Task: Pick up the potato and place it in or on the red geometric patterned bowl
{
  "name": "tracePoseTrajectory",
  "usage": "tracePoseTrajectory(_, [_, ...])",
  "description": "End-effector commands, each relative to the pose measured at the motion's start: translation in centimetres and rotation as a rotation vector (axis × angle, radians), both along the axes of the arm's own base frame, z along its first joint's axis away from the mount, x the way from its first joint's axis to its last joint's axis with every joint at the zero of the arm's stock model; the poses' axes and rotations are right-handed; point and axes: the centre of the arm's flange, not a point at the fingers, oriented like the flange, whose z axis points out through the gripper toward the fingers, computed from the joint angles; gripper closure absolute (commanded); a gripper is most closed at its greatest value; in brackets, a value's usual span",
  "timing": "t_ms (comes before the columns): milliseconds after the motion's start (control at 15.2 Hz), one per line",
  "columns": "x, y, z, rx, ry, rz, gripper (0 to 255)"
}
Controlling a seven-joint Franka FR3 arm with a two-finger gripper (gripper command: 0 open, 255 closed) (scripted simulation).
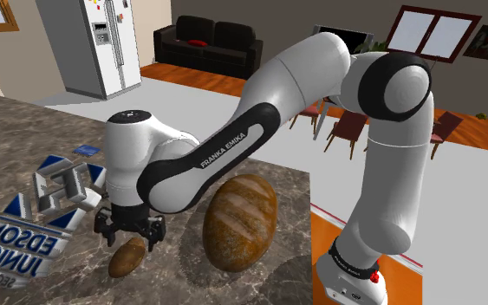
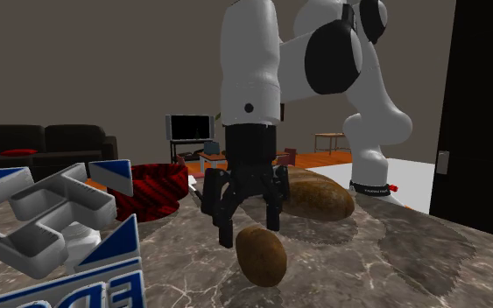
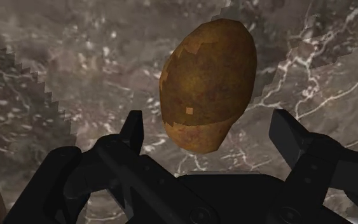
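Note:
A brown potato (image 1: 127, 257) (image 2: 261, 255) (image 3: 209, 86) lies on the dark marble counter (image 2: 393, 254). My black gripper (image 1: 129, 232) (image 2: 250, 226) (image 3: 209, 121) hangs just above it, pointing down, open. Its fingers (image 3: 133, 127) stand wide apart on either side of the potato's near end and do not touch it. The red patterned bowl (image 2: 152, 188) sits on the counter behind the gripper, toward the second exterior view's left, partly hidden by a blue and white sign.
A large brown bread loaf (image 1: 240, 221) (image 2: 319, 197) lies close beside the potato. A blue and white sign stands on the potato's other side. The counter edge (image 1: 307, 225) runs near the arm's stand.

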Motion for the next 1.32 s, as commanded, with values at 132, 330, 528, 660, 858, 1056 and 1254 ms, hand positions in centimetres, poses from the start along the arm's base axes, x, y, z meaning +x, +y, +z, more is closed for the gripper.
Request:
tracePoseTrajectory(132, [0.0, 0.1, -0.9, 0.0, 0.0, 0.0, 0])
tracePoseTrajectory(330, [0.0, 0.1, -0.9, 0.0, 0.0, 0.0, 0])
tracePoseTrajectory(528, [0.0, 0.1, -0.8, 0.0, 0.0, 0.0, 255])
tracePoseTrajectory(660, [0.0, 0.1, -0.8, 0.0, 0.0, 0.0, 255])
tracePoseTrajectory(858, [0.0, 0.1, -0.8, 0.0, 0.0, 0.0, 255])
tracePoseTrajectory(1056, [-0.1, 0.1, -0.8, 0.0, 0.0, 0.0, 255])
tracePoseTrajectory(1254, [0.0, 0.1, 0.2, 0.0, 0.0, 0.0, 255])
